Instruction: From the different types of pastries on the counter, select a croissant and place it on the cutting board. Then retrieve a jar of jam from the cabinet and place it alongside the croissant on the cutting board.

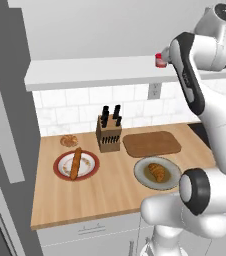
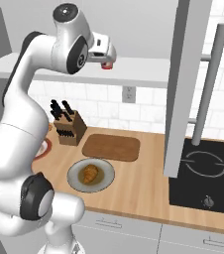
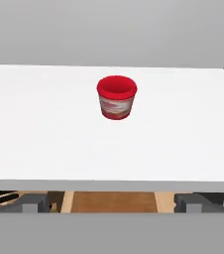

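- Simulated kitchen: a tan plank tabletop [image 1: 110, 195] under a white tiled wall, a pale cabinet [image 1: 85, 72] ledge above it.
- The croissant [image 1: 157, 172] lies on a grey plate [image 1: 141, 176] near the tabletop's front edge; the cutting board [image 1: 151, 143] behind it is bare, so the first step looks undone.
- The jar of jam [image 3: 116, 97] stands upright mid-ledge.
- The gripper [image 2: 107, 55] is raised to the ledge, just short of the jar; the fingers [image 3: 34, 202] are spread wide, holding nothing.
- Both placements remain.
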Motion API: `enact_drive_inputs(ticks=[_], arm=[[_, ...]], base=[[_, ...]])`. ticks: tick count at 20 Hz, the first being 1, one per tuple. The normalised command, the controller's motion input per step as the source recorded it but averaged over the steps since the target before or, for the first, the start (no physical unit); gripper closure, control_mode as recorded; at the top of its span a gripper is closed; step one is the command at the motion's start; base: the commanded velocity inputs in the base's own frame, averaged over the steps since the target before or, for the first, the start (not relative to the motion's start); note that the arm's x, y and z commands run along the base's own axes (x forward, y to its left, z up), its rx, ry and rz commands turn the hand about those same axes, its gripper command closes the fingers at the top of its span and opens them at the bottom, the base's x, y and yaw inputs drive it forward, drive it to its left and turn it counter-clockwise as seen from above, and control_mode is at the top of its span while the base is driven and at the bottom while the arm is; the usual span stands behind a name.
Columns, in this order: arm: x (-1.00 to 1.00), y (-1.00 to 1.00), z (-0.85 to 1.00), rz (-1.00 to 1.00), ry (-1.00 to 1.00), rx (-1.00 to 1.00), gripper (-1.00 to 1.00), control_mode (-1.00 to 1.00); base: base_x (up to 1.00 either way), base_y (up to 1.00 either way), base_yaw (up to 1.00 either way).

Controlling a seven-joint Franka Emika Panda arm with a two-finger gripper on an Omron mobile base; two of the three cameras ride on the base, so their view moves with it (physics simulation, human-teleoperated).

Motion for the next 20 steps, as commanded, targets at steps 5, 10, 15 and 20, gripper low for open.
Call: enact_drive_inputs(ticks=[5, 10, 15, 20], arm=[[0.29, 0.03, -0.38, 0.00, 0.00, 0.00, -1.00, -1.00], [0.49, 0.00, -0.04, -0.06, -0.01, 0.01, -1.00, -1.00], [0.62, 0.00, 0.03, -0.10, -0.03, 0.00, -1.00, -1.00], [0.60, 0.00, 0.04, -0.07, 0.00, 0.00, -1.00, -1.00]], base=[[0.00, 0.00, 0.00], [0.00, 0.00, 0.00], [0.00, 0.00, 0.00], [0.00, 0.00, 0.00]])
